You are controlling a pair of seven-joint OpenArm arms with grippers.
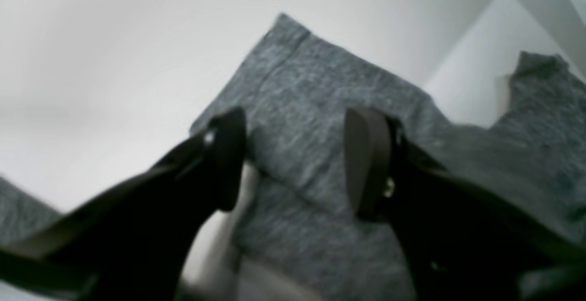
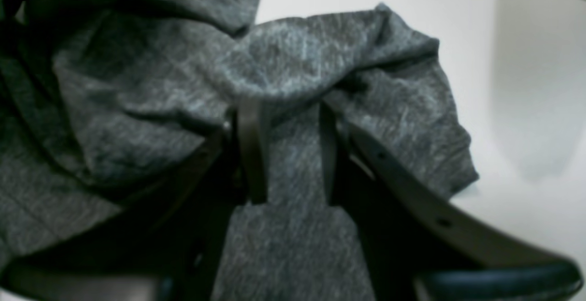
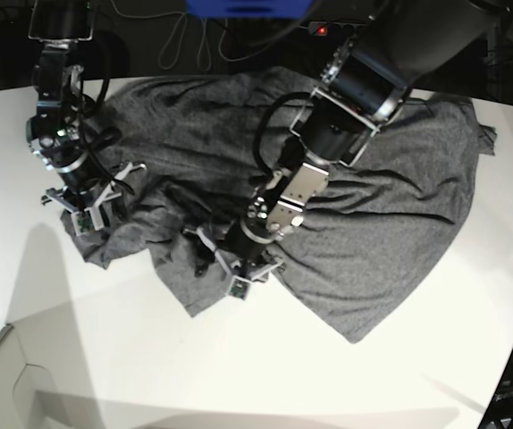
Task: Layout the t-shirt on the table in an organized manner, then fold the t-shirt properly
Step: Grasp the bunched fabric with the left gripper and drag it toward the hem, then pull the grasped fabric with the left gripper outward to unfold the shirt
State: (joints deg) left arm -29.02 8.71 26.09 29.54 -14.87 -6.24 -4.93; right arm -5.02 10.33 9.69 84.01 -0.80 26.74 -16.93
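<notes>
From my remote station I see the right gripper at the left of the base view, held above the rumpled sleeve end of the t-shirt; its wrist camera shows the jaws part-way apart with a strip of grey knit running between them, though I cannot tell whether they pinch it. The dark-grey t-shirt lies spread but wrinkled across the far middle of the white table, its hem curving toward the near right. At centre, the left gripper hovers over a sleeve lying flat at the shirt's near edge, jaws spread wide with nothing between them, the cuff visible beyond the fingertips.
</notes>
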